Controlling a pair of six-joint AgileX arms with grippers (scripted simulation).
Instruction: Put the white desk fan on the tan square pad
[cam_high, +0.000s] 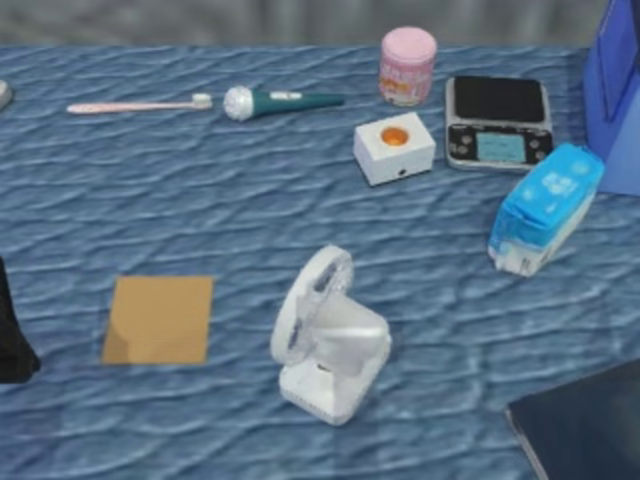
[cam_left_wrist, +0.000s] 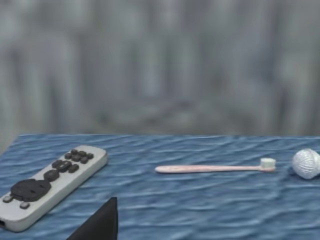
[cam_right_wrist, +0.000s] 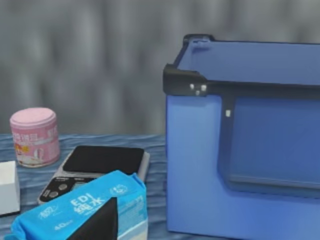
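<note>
- Nearest the front edge of the table (cam_high: 200, 200), the white desk fan (cam_high: 330, 340) stands on the blue rippled cloth, its ring grille turned toward the table's left and its boxy base toward the front.
- Left of the fan, well apart from it, the tan square pad (cam_high: 159, 319) lies flat and bare.
- Farther left than the pad, at the table's left edge, the left arm (cam_high: 12, 340) shows only as a dark shape; whether its fingers are spread or pressed together I cannot tell.
- Right of the fan, at the front right corner, a dark slab lies flat; the right arm's finger state I cannot tell either.
- Beyond the fan and to its right, a blue tissue pack (cam_high: 546, 207) lies tilted.
- Straight beyond the fan sits a white cube with an orange circle (cam_high: 394, 147), with a kitchen scale (cam_high: 498, 122) beside it.
- Past the scale, a blue crate (cam_right_wrist: 245, 145) stands at the right edge.
- Far behind the fan stands a pink jar (cam_high: 408, 65).
- Far behind the fan and leftward lie a teal microphone, a pink toothbrush (cam_high: 140, 105) and, in the left wrist view, a grey remote (cam_left_wrist: 47, 185).
</note>
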